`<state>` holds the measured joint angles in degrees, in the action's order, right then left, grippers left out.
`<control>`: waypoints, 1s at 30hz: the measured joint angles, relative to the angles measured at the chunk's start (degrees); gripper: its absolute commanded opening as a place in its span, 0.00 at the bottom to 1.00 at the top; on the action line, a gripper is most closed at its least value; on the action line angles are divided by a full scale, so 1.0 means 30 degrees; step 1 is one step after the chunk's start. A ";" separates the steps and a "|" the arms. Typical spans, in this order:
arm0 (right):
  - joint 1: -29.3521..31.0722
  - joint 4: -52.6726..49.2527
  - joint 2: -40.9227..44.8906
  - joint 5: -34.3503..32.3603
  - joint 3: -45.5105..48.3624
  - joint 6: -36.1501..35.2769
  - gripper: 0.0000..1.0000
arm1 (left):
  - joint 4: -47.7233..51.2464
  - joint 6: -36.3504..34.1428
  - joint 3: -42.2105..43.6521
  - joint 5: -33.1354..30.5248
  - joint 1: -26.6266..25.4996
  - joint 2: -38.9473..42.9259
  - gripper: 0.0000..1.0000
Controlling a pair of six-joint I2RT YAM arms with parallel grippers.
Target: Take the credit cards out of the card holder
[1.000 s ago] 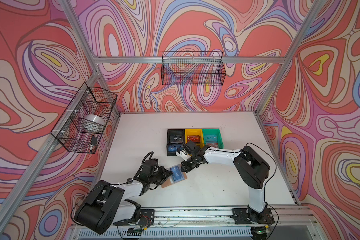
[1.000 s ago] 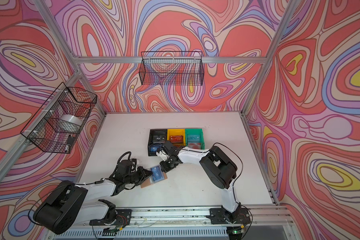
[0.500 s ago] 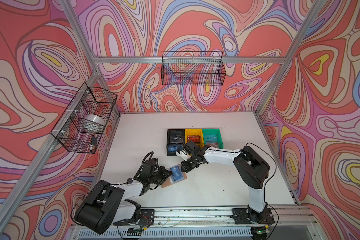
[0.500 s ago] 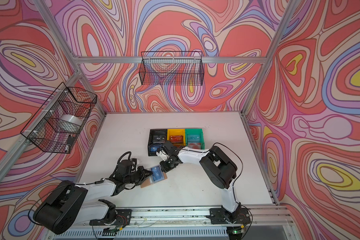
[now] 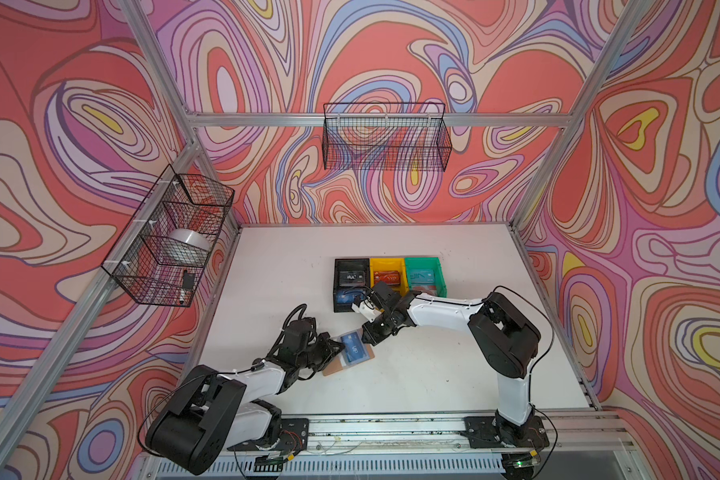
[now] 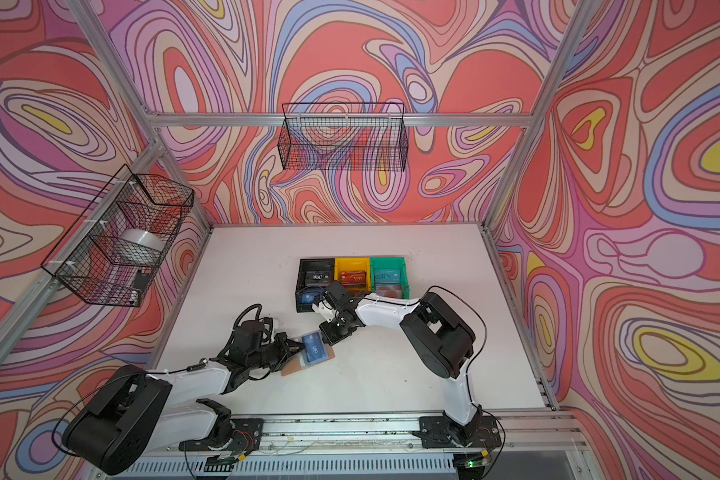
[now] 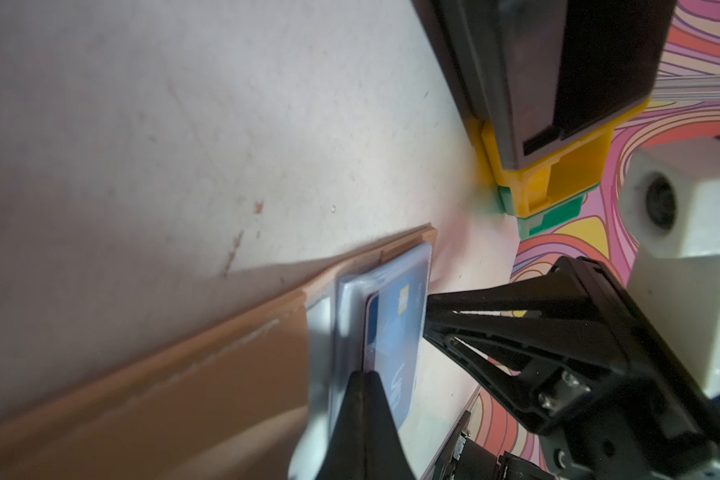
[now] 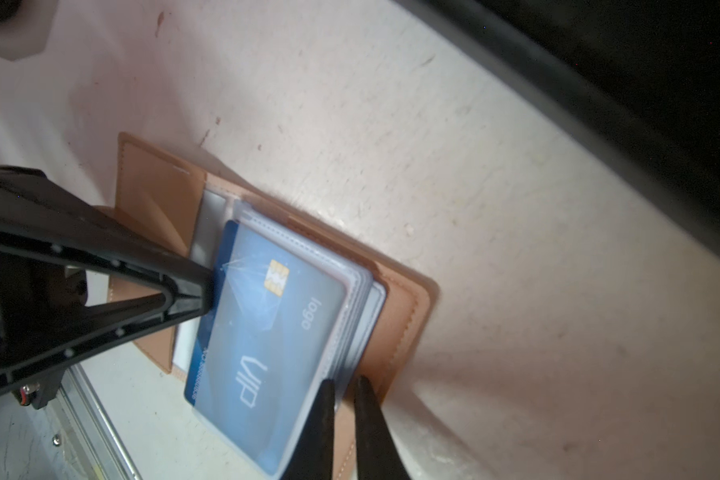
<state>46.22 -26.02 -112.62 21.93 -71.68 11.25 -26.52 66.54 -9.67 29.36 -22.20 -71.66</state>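
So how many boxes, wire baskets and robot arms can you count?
Boxes: 3 (black box, yellow box, green box)
Wire baskets: 2 (back wall basket, side wall basket)
Robot arms: 2 (left arm, right arm)
Total: 7

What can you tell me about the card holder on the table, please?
The card holder is a tan, leather-look booklet with stitched edges, lying open on the white table. A stack of clear plastic sleeves lies on it; the top one holds a blue VIP card with one edge sticking out. The left hand pinches that edge; the right hand is slightly open at the sleeves' opposite edge.
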 measured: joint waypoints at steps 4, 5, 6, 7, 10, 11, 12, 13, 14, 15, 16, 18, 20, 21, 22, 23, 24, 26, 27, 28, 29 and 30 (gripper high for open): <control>0.0000 -0.0051 0.0022 0.0007 0.0000 0.0015 0.14 | 0.0750 -0.0175 0.0036 -0.0087 0.0000 0.0765 0.00; 0.0000 -0.0058 0.0044 0.0007 0.0000 0.0022 0.14 | 0.1115 -0.0248 0.0036 -0.0168 0.0000 0.1078 0.00; 0.0000 -0.0051 0.0080 0.0007 0.0000 0.0036 0.14 | 0.1450 -0.0313 0.0036 -0.0248 0.0000 0.1377 0.00; 0.0000 -0.0058 0.0138 0.0015 0.0000 0.0066 0.14 | 0.1880 -0.0415 0.0044 -0.0372 -0.0015 0.1756 0.00; 0.0000 -0.0044 0.0321 0.0058 0.0000 0.0095 0.14 | 0.3257 -0.0692 0.0044 -0.0787 -0.0022 0.2834 0.00; 0.0000 -0.0044 0.0350 0.0087 0.0000 0.0109 0.14 | 0.3694 -0.0780 0.0044 -0.0933 -0.0022 0.3155 0.00; 0.0000 -0.0051 0.0357 0.0131 0.0000 0.0124 0.14 | 0.4175 -0.0860 0.0044 -0.1115 -0.0022 0.3504 0.00; 0.0000 -0.0044 0.0364 0.0182 0.0000 0.0131 0.14 | 0.4699 -0.0969 0.0044 -0.1304 -0.0022 0.3861 0.00; 0.0000 -0.0044 0.0364 0.0262 0.0000 0.0138 0.14 | 0.5115 -0.1056 0.0044 -0.1457 -0.0022 0.4153 0.00; 0.0000 -0.0051 0.0364 0.0357 0.0000 0.0138 0.14 | 0.5479 -0.1122 0.0044 -0.1596 -0.0022 0.4415 0.00; 0.0015 -0.0044 0.0364 0.0495 0.0000 0.0138 0.15 | 0.5792 -0.1180 0.0044 -0.1712 -0.0022 0.4641 0.00; 0.0058 -0.0022 0.0364 0.0780 0.0000 0.0138 0.15 | 0.6237 -0.1260 0.0044 -0.1902 -0.0022 0.4903 0.00; 0.0182 0.0015 0.0364 0.1100 0.0000 0.0117 0.15 | 0.6477 -0.1319 0.0044 -0.2025 -0.0022 0.4947 0.00; 0.0284 0.0066 0.0364 0.1275 0.0000 0.0087 0.15 | 0.6521 -0.1326 0.0044 -0.2047 -0.0015 0.4918 0.00; 0.0423 0.0117 0.0364 0.1479 -0.0007 0.0058 0.15 | 0.6499 -0.1326 0.0044 -0.2055 -0.0022 0.4838 0.00; 0.0554 0.0124 0.0364 0.1661 -0.0036 0.0044 0.15 | 0.6477 -0.1326 0.0044 -0.2055 -0.0015 0.4721 0.00; 0.0721 0.0175 0.0364 0.1887 -0.0087 0.0015 0.15 | 0.6441 -0.1326 0.0044 -0.2055 -0.0015 0.4568 0.00; 0.0969 0.0379 0.0364 0.2310 -0.0182 0.0007 0.15 | 0.6353 -0.1326 0.0044 -0.2040 -0.0015 0.4160 0.00; 0.1071 0.0510 0.0364 0.2550 -0.0226 0.0007 0.15 | 0.6302 -0.1326 0.0044 -0.2018 -0.0022 0.3927 0.00; 0.1129 0.0627 0.0364 0.2718 -0.0233 0.0015 0.15 | 0.6186 -0.1326 0.0044 -0.1982 -0.0015 0.3781 0.00; 0.1166 0.0729 0.0364 0.2863 -0.0233 0.0036 0.15 | 0.6062 -0.1319 0.0044 -0.1945 -0.0015 0.3701 0.00; 0.1158 0.0794 0.0364 0.2958 -0.0240 0.0058 0.15 | 0.5996 -0.1326 0.0044 -0.1931 -0.0015 0.3650 0.00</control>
<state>49.69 -23.64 -111.53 30.81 -72.40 11.42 -8.54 62.57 -9.54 23.57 -22.24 -60.71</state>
